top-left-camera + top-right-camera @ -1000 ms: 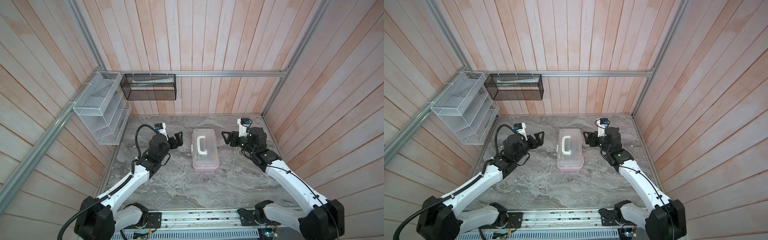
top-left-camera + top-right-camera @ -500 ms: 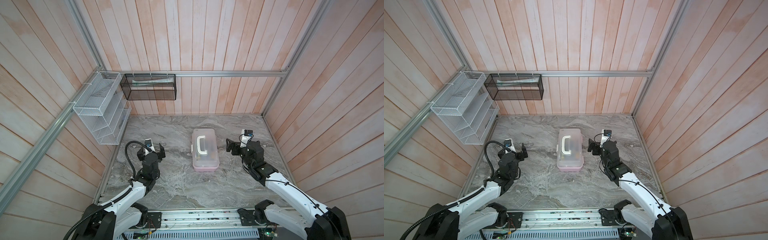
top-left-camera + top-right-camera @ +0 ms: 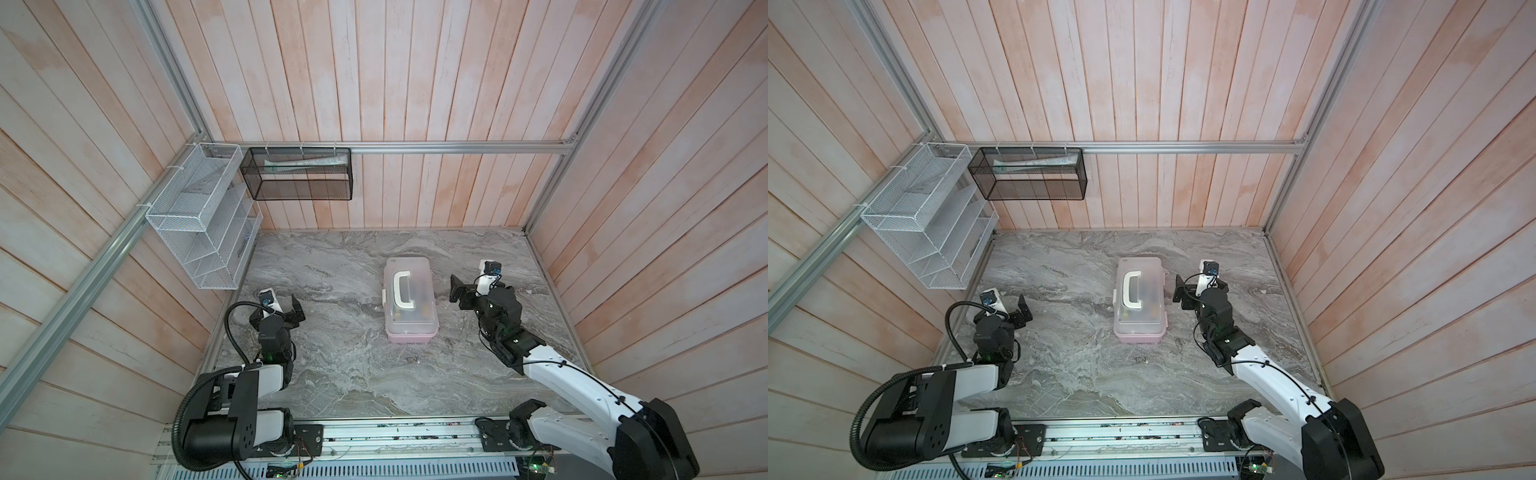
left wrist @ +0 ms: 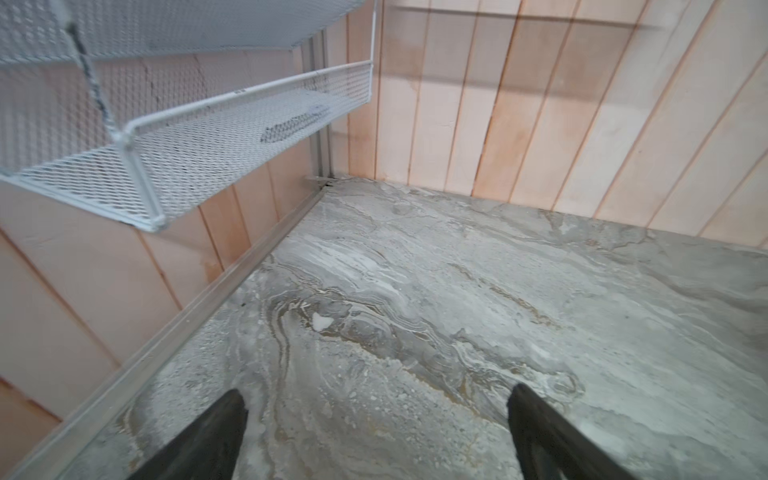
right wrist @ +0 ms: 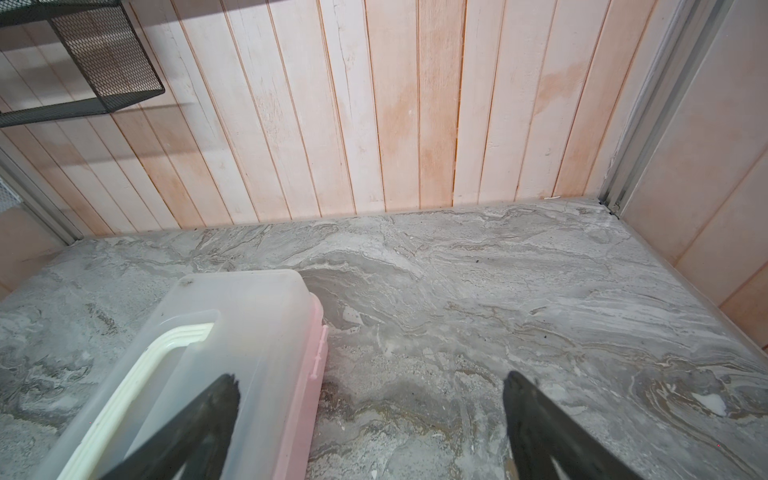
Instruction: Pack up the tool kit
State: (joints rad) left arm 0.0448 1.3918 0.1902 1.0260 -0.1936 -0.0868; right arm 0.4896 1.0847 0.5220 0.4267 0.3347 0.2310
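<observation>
- Left gripper is hanging wide open, empty, over the table.
- Right gripper is hovering wide open, empty, just beside the closed tool kit.

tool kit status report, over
Left pincer open, empty. Right pincer open, empty, beside kit, not touching. Kit lid shut, on table. Nothing in the way.

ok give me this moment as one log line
tool kit: closed | left gripper: open, empty | right gripper: open, empty, near tool kit
</observation>
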